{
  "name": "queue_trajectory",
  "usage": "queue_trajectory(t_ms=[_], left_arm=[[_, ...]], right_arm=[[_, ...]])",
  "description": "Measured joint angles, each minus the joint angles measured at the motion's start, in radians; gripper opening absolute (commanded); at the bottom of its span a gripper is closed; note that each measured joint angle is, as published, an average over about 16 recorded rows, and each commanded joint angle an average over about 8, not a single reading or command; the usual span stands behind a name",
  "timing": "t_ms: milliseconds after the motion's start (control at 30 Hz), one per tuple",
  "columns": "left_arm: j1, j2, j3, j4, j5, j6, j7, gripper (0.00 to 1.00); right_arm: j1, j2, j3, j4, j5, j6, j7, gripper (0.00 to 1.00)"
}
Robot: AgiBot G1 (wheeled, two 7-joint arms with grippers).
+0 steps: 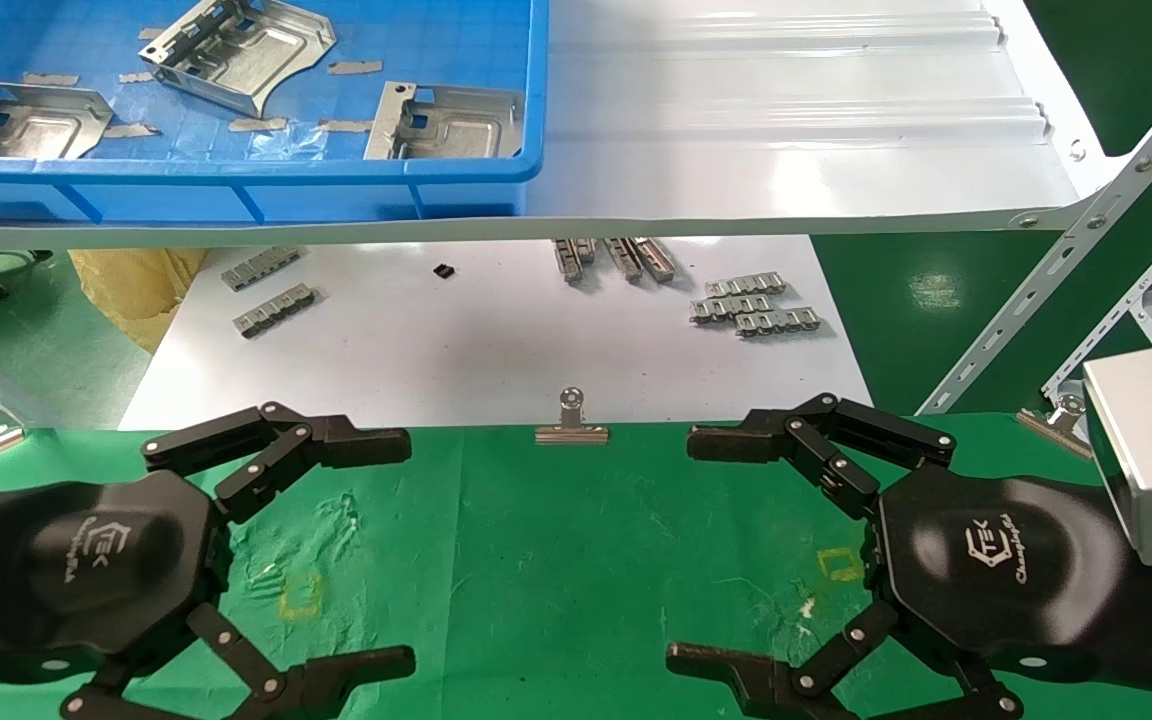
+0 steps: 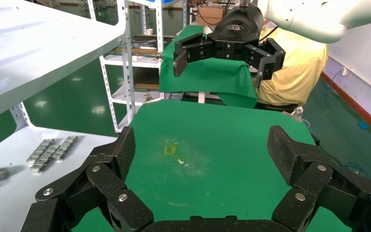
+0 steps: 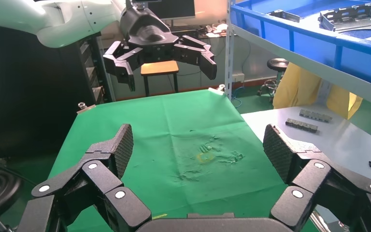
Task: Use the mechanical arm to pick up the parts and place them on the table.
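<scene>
Your left gripper [image 1: 376, 545] hangs high over the green table [image 1: 556, 560], on its left side, with its fingers spread wide apart and nothing in them. Your right gripper [image 1: 701, 550] hangs over the right side, also wide open and holding nothing. They face each other. The three shiny metal parts [image 1: 236, 50] lie in the blue bin [image 1: 336, 185] up on the white shelf [image 1: 786, 130], far from both claws.

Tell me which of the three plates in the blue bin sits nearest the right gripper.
The plate in the blue bin's front right corner, nearest the right gripper; the other two lie farther left.
</scene>
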Motion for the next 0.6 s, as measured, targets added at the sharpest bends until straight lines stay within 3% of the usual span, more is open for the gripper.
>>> queue_trajectory(t_ms=[600], left_arm=[[0.000,0.000,0.000,0.000,0.000,0.000,0.000,1.00]], right_arm=[[0.000,0.000,0.000,0.000,0.000,0.000,0.000,1.00]])
